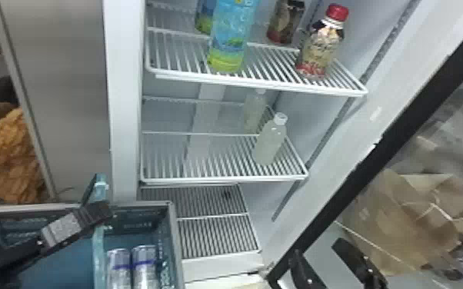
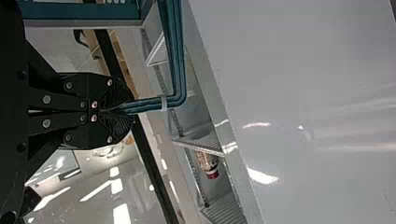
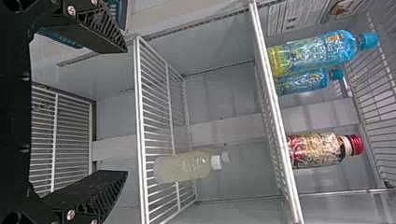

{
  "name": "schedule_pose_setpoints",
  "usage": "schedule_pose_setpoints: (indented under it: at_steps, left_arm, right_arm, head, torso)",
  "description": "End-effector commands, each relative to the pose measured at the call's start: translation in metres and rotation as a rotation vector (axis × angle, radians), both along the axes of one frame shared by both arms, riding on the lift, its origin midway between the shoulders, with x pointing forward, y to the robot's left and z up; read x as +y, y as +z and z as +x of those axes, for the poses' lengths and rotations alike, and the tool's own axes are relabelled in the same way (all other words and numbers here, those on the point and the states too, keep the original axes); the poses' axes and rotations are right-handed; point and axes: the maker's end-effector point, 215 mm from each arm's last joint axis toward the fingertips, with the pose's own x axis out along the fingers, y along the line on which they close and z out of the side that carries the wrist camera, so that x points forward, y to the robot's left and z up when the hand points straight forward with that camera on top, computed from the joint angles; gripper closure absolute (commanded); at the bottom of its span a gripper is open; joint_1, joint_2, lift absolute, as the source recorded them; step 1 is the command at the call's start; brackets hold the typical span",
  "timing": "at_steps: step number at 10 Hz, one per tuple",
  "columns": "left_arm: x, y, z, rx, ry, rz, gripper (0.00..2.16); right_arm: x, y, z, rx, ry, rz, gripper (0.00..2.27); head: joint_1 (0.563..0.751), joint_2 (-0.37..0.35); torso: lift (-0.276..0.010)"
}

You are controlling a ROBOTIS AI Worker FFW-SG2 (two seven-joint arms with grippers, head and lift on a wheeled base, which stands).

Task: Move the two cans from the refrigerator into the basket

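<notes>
Seems complete, with both cans (image 1: 144,269) inside the basket (image 1: 174,230) and no more to move. Closed on the handle (image 2: 176,56) with left hand (image 2: 129,111), wide open and empty with right hand (image 3: 126,112).

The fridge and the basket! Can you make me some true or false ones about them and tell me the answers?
1. Two cans are in the basket. True.
2. The red-capped bottle is below the pale bottles. False: the red-capped bottle stands on a shelf above the pale bottles.
3. The left end effector is holding the basket's handle. True.
4. The right end effector is shut on a bottle. False: the right end effector is open and empty.
</notes>
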Motion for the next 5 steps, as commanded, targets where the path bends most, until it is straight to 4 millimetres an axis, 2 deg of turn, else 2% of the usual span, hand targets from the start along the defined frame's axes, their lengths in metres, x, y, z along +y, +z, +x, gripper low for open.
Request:
schedule_pose_setpoints:
  at_steps: [1, 5]
  left_arm:
    - [-0.0002, 0.0014, 0.0001, -0.004, -0.001, 0.0, 1.21]
    - [0.0006, -0.0008, -0.0009, 0.002, 0.002, 0.001, 1.21]
  right_arm:
    - [0.0011, 0.0005, 0.0013, -0.004, 0.002, 0.004, 0.12]
    - [0.001, -0.0005, 0.0031, -0.007, 0.004, 0.004, 0.12]
  head:
    - [0.695, -0.35]
    - [0.695, -0.35]
  torso:
    - [-0.219]
    - [-0.219]
